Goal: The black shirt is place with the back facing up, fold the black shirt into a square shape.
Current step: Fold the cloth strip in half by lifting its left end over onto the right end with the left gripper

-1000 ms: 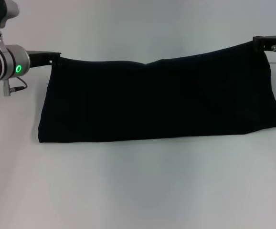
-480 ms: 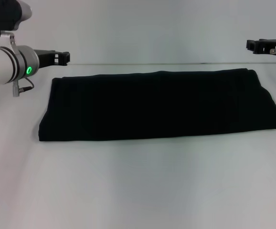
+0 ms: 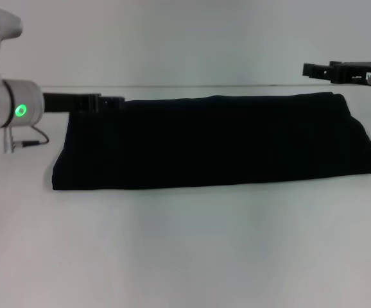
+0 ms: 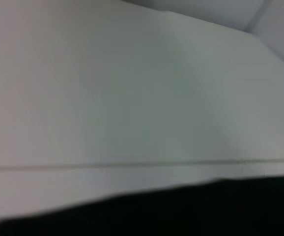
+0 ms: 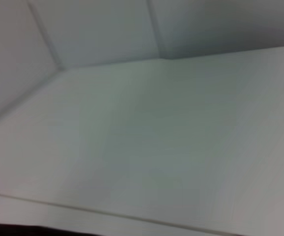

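Two grippers frame the scene and neither one has hold of the cloth. The black shirt (image 3: 214, 142) lies flat on the white table (image 3: 192, 250), folded into a long horizontal band, its far edge running close to a seam in the table top. No white lettering shows on the upward face.

On the left, the left gripper (image 3: 112, 102) reaches in slanting down above the table, its tip over the shirt's far left corner; whether the fingers are parted or pressed together cannot be told from the head view. The white forearm with its green light sits behind it at the frame's edge.

Over on the right, the right gripper (image 3: 317, 69) hangs above the far right corner of the shirt, apart from the fabric, and its finger state cannot be told either.

From the left wrist view, a dark strip of the shirt (image 4: 181, 209) fills the edge of the picture beneath pale table. The right wrist view shows mostly bare white surface and wall.
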Controlling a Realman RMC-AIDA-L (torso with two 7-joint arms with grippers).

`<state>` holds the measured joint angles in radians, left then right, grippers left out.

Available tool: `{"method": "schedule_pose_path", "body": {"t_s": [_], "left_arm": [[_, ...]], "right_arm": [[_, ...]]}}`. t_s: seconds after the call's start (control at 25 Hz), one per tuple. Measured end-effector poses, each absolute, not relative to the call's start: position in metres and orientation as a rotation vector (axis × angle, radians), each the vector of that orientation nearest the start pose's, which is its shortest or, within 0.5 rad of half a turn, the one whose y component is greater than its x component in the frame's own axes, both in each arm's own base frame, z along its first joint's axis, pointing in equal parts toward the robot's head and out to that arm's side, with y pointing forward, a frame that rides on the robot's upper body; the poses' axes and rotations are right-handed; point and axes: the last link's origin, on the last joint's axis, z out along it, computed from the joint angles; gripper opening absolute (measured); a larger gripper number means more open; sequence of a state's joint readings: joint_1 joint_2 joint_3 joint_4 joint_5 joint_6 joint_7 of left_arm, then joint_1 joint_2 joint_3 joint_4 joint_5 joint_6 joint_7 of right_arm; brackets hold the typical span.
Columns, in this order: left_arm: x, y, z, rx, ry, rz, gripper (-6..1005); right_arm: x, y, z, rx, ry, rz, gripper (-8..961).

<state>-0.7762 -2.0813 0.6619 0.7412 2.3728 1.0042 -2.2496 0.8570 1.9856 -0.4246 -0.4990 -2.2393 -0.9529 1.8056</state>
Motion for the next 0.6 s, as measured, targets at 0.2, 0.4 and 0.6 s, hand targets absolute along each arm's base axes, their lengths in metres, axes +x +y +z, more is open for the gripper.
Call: {"method": "schedule_pose_path", "body": {"t_s": [0.2, 0.4, 0.6], "left_arm": [[-0.239, 0.406, 0.039, -2.315, -1.415, -0.534, 775], [-0.255, 0.382, 0.043, -2.325, -1.591, -0.595, 897], [-0.273, 0.37, 0.039, -2.238, -1.757, -0.574, 952]], "right_arm": [[0.253, 0.432, 0.051, -2.279, 1.026, 0.673, 745], [0.259, 0.404, 0.048, -2.39, 0.951, 0.747, 741], [0.256, 0.395, 0.041, -2.482, 0.899, 0.725, 747]]}}
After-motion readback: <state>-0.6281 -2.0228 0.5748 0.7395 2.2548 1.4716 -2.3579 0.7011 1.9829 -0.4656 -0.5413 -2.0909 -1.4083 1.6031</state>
